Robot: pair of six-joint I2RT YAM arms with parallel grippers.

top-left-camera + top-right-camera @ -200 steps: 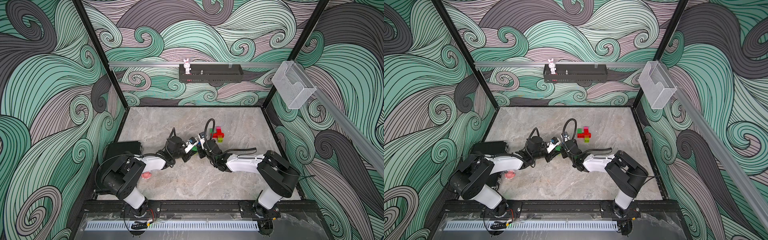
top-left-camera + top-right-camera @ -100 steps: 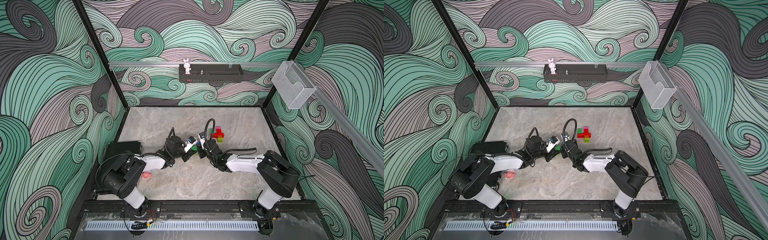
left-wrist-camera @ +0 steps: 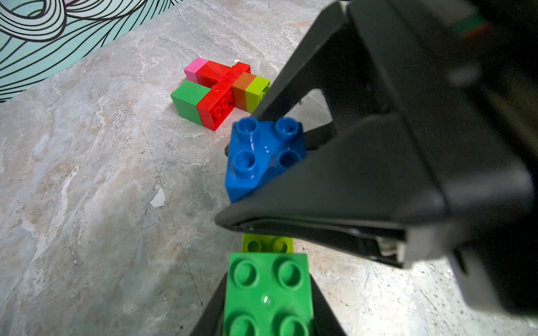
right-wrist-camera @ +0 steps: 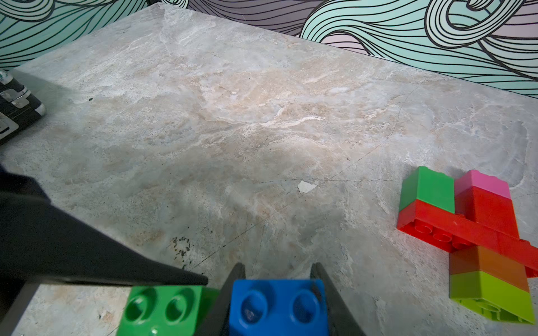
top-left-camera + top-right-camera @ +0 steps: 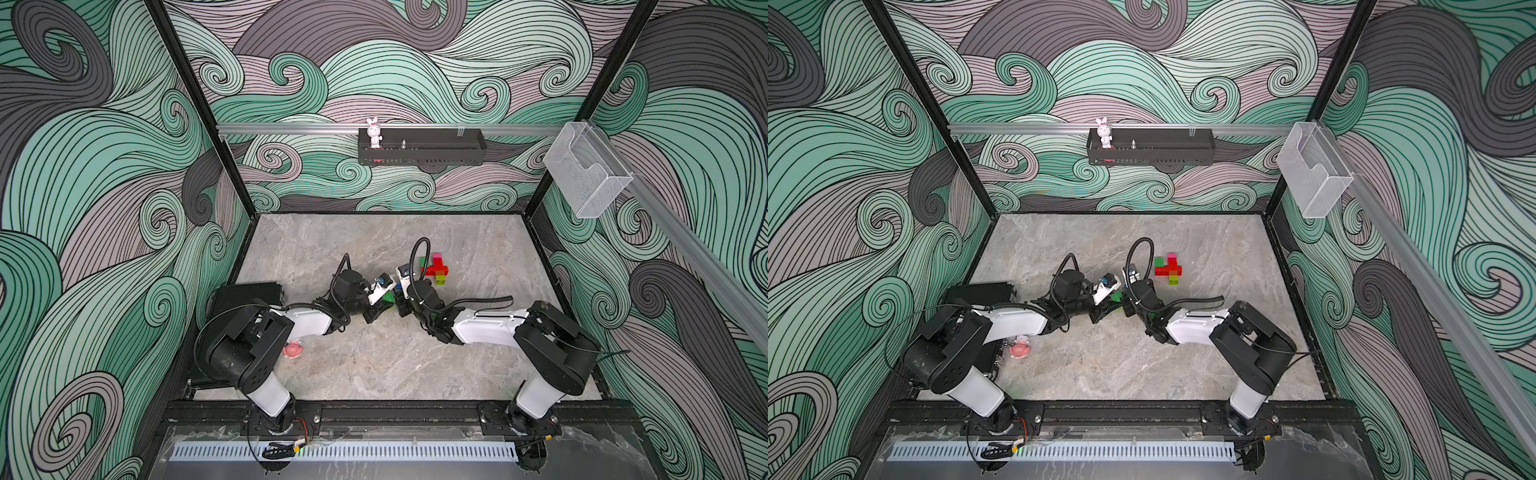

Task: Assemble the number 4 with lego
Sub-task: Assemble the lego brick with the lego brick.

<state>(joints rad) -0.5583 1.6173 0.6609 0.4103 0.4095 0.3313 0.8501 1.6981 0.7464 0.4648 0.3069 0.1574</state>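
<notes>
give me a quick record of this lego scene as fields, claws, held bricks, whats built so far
left claw: shut on green brick
right claw: shut on blue brick
held bricks: side by side, not joined
partial build: lying on the table; red, green, pink, brown-orange and lime bricks joined
build vs claws: apart, neither claw touches it
pink toy: on the table, well away from the build

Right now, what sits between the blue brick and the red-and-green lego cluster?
Nothing: bare table separates blue brick from cluster, as the right wrist view shows.
</notes>
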